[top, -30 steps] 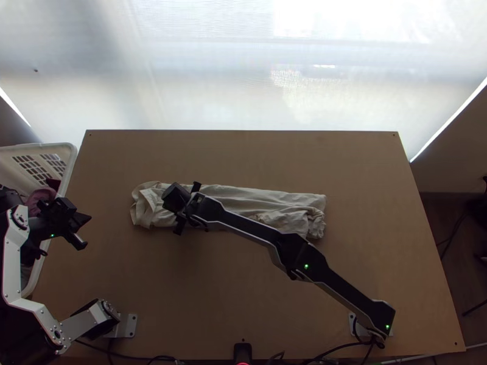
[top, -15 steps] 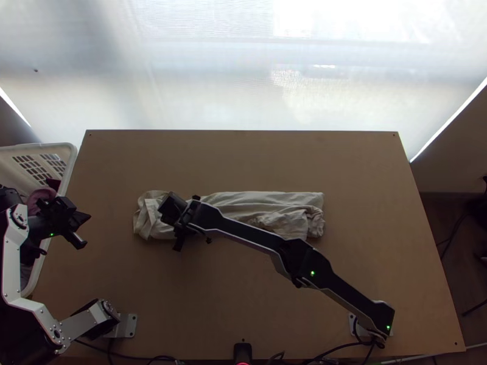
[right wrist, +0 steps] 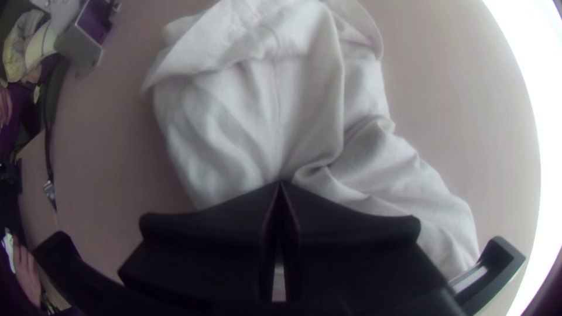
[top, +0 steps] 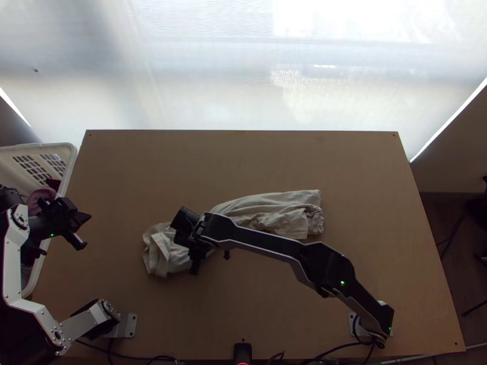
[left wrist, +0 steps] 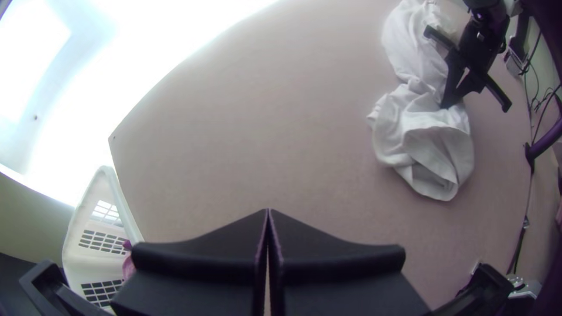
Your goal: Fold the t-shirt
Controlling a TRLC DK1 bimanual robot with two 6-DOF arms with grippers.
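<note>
The off-white t-shirt lies as a long folded strip across the middle of the table, its left part bent toward the near edge and rumpled. Over that bent part is my right gripper; in the right wrist view the right gripper has its fingertips together, pinching a crease of the t-shirt. My left gripper hangs by the table's left edge, away from the cloth. Seen in the left wrist view, the left gripper is shut with nothing between its fingers, while the t-shirt lies farther off.
A white basket with pinkish and dark red cloth in it stands at the table's left edge, beneath the left arm. Cables run along the near edge of the table. In the right wrist view, a person's hand shows at the left edge.
My right gripper has moved toward the near edge and slightly right, dragging the t-shirt's left part along, so the strip now bends. The left arm has stayed still.
</note>
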